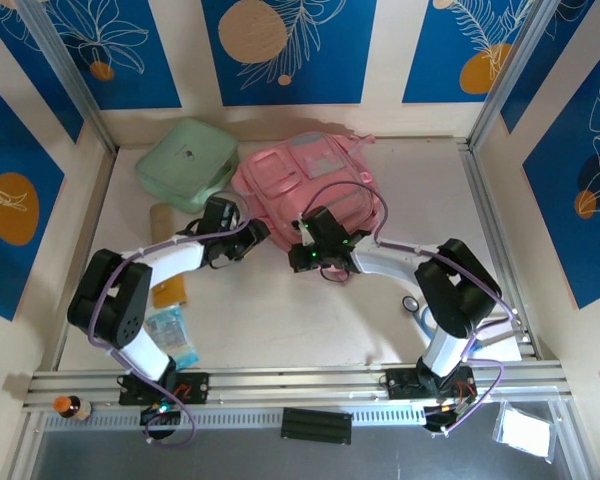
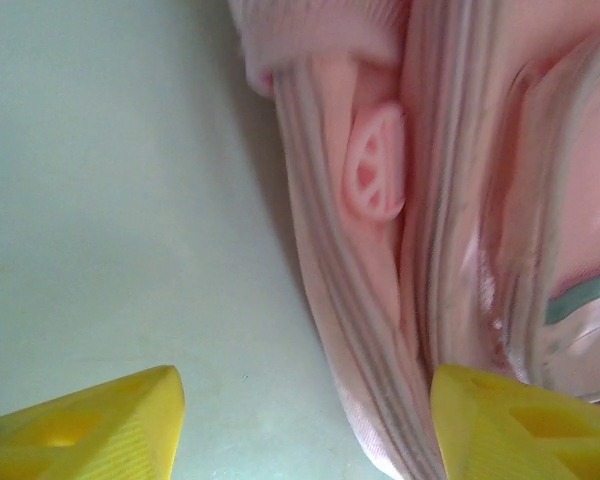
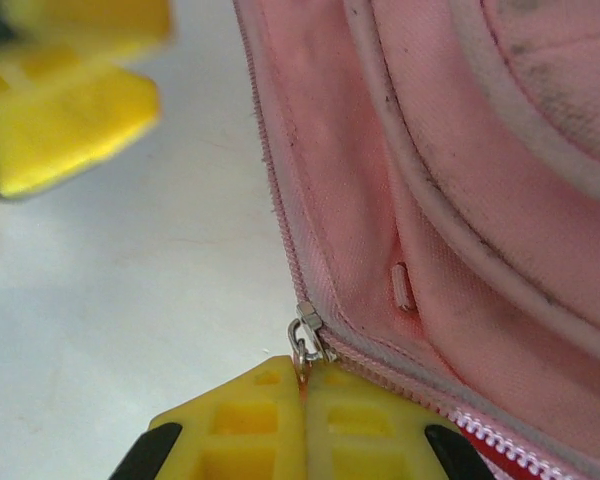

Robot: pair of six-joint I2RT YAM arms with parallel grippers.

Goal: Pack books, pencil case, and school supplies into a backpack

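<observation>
Right gripper (image 3: pixel 305 385) clamped tight on metal zip pull (image 3: pixel 303 345) of soft pink fabric backpack (image 3: pixel 460 150), lying mid-rear on worktop (image 1: pixel 280 320). Left gripper (image 2: pixel 305 385) jaws parted, straddling backpack's edge, holding nothing.

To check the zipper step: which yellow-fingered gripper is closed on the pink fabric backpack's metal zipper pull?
The right gripper: its fingers meet on the metal zipper pull of the pink fabric backpack. The left gripper stands open, holding nothing.
</observation>
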